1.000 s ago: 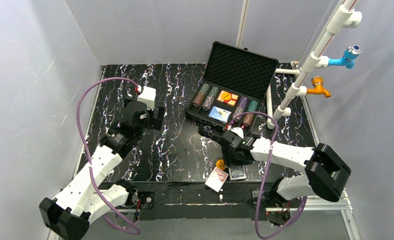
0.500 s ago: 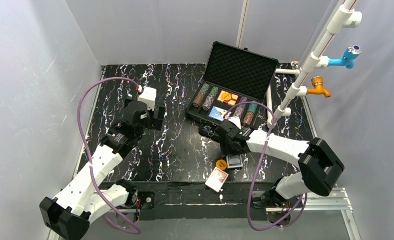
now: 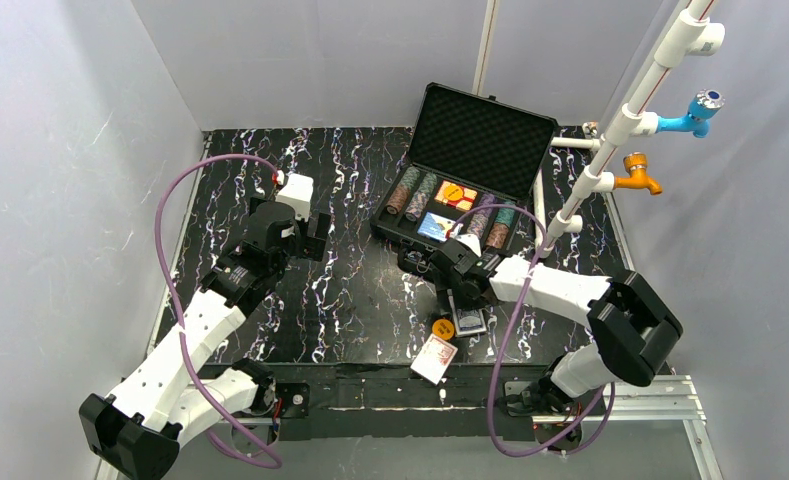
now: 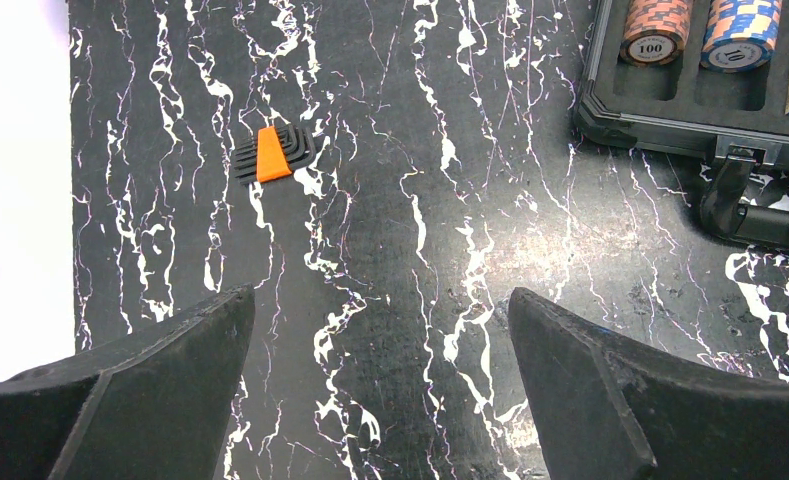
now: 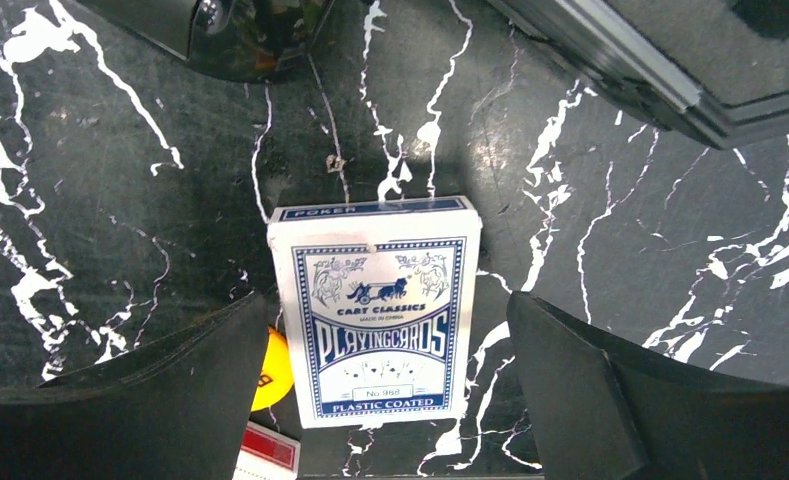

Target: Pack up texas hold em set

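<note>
The black case [image 3: 482, 128] stands open at the back right, with chip stacks [image 3: 408, 192], orange discs [image 3: 454, 194] and a blue deck [image 3: 438, 227] in its tray. A second blue card deck [image 5: 370, 250] lies flat on the table between the fingers of my right gripper [image 5: 385, 305]. That gripper is open and does not touch the deck. An orange disc [image 5: 270, 372] and a red deck [image 5: 267, 455] lie just beside it. My left gripper [image 4: 382, 300] hangs open over bare table, left of the case [image 4: 670, 110].
A small orange and black piece [image 4: 273, 155] lies on the marble table [image 3: 350, 290] ahead of the left gripper. The case handle [image 4: 760, 205] sticks out at the case's front. A white pipe frame [image 3: 610, 140] with blue and orange taps stands right of the case.
My right gripper carried the blue deck away from the near edge toward the case, set it on the table, then opened wider and let it go. The left arm has not moved.
</note>
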